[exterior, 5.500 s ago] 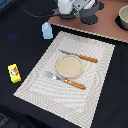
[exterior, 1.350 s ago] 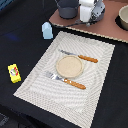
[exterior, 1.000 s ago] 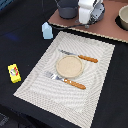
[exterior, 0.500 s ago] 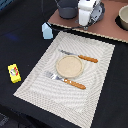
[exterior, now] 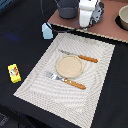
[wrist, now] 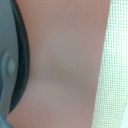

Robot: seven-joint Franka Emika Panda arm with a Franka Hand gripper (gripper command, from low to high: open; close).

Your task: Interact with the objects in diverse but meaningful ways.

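Note:
In the exterior view my gripper (exterior: 86,26) hangs low over the brown board (exterior: 107,27) at the back, at the frying pan, just to the right of the deep grey pot. Its fingers are too blurred to tell open from shut. The pale blue carton (exterior: 47,31) stands at the placemat's far left corner. The yellow packet with a red mark (exterior: 14,73) lies on the black table at the left. The wrist view shows the pan's grey rim (wrist: 9,65), the brown board (wrist: 65,60) and the placemat's edge (wrist: 116,75), but no fingers. The sausage and fish are out of view.
A striped placemat (exterior: 95,95) carries a round wooden plate (exterior: 69,66), an orange-handled fork (exterior: 66,80) and an orange-handled knife (exterior: 80,56). A bowl (exterior: 123,17) sits at the back right on the board.
The gripper has shifted slightly down and toward the exterior view's right beside the pan. The objects on the table have not moved.

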